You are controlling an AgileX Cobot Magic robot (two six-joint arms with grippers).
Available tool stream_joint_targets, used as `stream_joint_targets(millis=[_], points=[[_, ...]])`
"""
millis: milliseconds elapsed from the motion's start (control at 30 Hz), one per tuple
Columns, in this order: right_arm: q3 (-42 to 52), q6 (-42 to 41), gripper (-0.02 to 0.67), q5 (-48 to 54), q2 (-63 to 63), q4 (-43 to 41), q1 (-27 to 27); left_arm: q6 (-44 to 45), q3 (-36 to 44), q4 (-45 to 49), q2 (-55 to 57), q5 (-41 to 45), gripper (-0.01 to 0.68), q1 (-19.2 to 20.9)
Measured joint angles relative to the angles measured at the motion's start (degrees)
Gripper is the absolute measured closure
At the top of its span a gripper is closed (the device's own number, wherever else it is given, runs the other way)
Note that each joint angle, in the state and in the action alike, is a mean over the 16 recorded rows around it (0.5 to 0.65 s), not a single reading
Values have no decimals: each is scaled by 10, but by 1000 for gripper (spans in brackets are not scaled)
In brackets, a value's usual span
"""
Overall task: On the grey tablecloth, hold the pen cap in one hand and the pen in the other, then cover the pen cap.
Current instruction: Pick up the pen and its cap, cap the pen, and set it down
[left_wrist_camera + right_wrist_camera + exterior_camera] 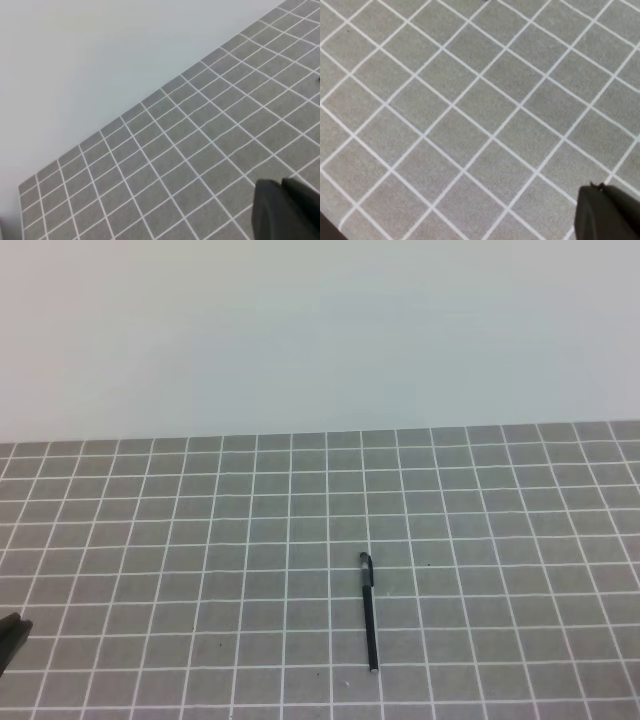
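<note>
The pen (370,625) lies on the grey tablecloth (200,540) just right of centre, its small pale tip towards me. The pen cap (365,563), a short thicker piece with a clip, sits at the pen's far end, in line with it. I cannot tell whether it is pushed on or only touching. My left gripper (12,630) shows as a dark tip at the left edge, far from the pen. In the left wrist view (282,185) its fingers look pressed together and empty. My right gripper (597,186) shows only in its wrist view, a closed dark mass over bare cloth.
The cloth's far edge runs along a plain pale wall (320,330). In the left wrist view the cloth's edge (125,112) runs diagonally against the same pale surface. Nothing else lies on the grid.
</note>
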Motion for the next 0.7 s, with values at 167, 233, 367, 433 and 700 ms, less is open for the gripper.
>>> stream_joint_targets(millis=[167, 233, 367, 433, 700], points=[[0, 0, 652, 0, 0, 0, 0, 0, 0, 0, 0, 0, 674, 0], [0, 1, 652, 0, 0, 0, 0, 0, 0, 1, 0, 0, 674, 0], [0, -6, 652, 2, -6, -6, -2, 0, 0, 1, 0, 1, 674, 0], [0, -15, 652, 2, -15, -11, -8, 0, 0, 1, 0, 1, 674, 0], [1, -52, 652, -4, -100, -26, -80, 0, 0, -1, 0, 1, 674, 0]])
